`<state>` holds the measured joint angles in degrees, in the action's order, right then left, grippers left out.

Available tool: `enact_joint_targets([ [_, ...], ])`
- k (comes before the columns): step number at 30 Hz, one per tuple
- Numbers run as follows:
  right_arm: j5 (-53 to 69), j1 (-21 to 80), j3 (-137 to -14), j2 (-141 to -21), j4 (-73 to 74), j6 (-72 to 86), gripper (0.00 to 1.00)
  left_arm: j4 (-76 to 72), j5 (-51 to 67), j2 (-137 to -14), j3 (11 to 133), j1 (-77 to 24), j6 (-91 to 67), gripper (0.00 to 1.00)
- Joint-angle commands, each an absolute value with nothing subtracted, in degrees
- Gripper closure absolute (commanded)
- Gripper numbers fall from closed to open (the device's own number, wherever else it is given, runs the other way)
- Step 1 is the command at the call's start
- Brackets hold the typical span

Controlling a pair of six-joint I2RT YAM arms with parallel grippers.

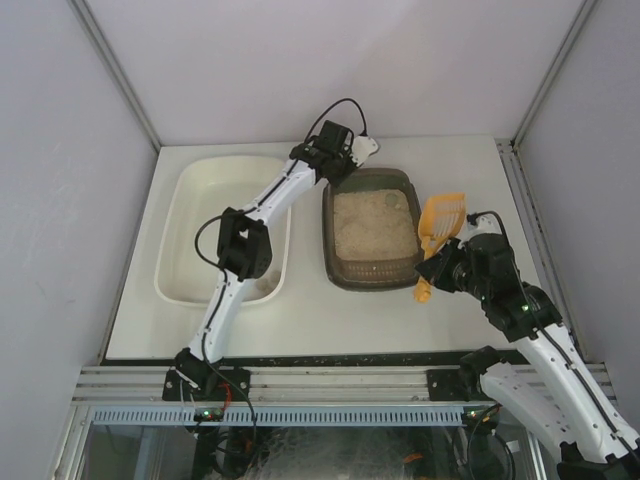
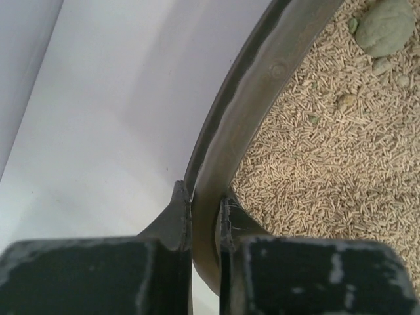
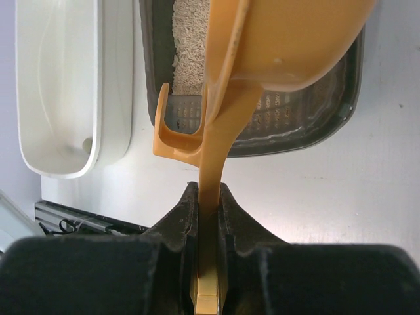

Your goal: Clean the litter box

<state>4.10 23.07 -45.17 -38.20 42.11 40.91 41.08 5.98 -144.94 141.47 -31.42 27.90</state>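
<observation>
The dark grey-brown litter box (image 1: 372,273) with pale pellet litter lies mid-table. My left gripper (image 1: 333,172) is shut on its far-left rim (image 2: 226,144), one finger outside, one inside over the litter. A grey-green clump (image 2: 387,27) lies in the litter, with smaller bits near it. My right gripper (image 1: 436,267) is shut on the handle (image 3: 213,177) of an orange slotted scoop (image 1: 441,225). The scoop's head hangs over the box's right rim. The box also shows in the right wrist view (image 3: 315,118), behind the scoop (image 3: 289,39).
A larger white tub (image 1: 172,250) stands left of the litter box, partly under my left arm; it also shows in the right wrist view (image 3: 59,85). White walls close the table at back and sides. A metal rail (image 1: 330,380) runs along the near edge.
</observation>
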Motion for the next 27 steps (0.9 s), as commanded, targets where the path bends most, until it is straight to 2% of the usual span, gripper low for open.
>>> enact_joint_targets([
  [1, 5.7, 22.2, -45.6, -36.6, 39.5, 40.1, 1.00, 43.7, 2.7, -138.2, 136.9, -30.3, 16.0, 1.00],
  [5, 7.9, 21.6, -45.1, -35.8, 38.2, 39.4, 1.00, 47.2, 2.5, -132.0, 129.1, -28.9, 4.8, 1.00],
  [10, 17.9, 18.8, -45.1, -39.3, 36.2, 38.2, 1.00, 54.2, 4.7, -126.8, 123.1, -28.6, -7.3, 1.00],
  [15, 23.9, 18.1, -45.6, -45.8, 35.8, 37.6, 1.00, 54.2, 10.6, -117.4, 109.1, -30.4, -14.2, 1.00],
  [18, 22.5, 18.6, -46.1, -48.6, 35.6, 36.8, 1.00, 51.3, 11.5, -110.8, 100.2, -32.6, -16.8, 1.00],
  [21, 22.1, 19.7, -46.5, -50.9, 34.1, 37.3, 1.00, 50.4, 15.3, -105.7, 94.3, -34.3, -19.6, 0.88],
  [23, 21.1, 21.0, -47.2, -52.7, 33.7, 37.7, 1.00, 47.4, 18.3, -102.2, 89.7, -35.2, -21.5, 0.77],
  [24, 20.6, 21.9, -47.5, -53.7, 33.7, 38.1, 1.00, 46.2, 18.6, -100.1, 87.5, -35.7, -22.1, 0.64],
  [26, 20.6, 23.2, -48.4, -55.9, 33.4, 38.7, 1.00, 45.4, 18.8, -96.4, 84.9, -37.2, -22.2, 0.28],
  [27, 20.7, 24.1, -49.1, -57.2, 33.4, 38.7, 1.00, 45.9, 19.1, -95.5, 84.6, -37.6, -22.0, 0.17],
])
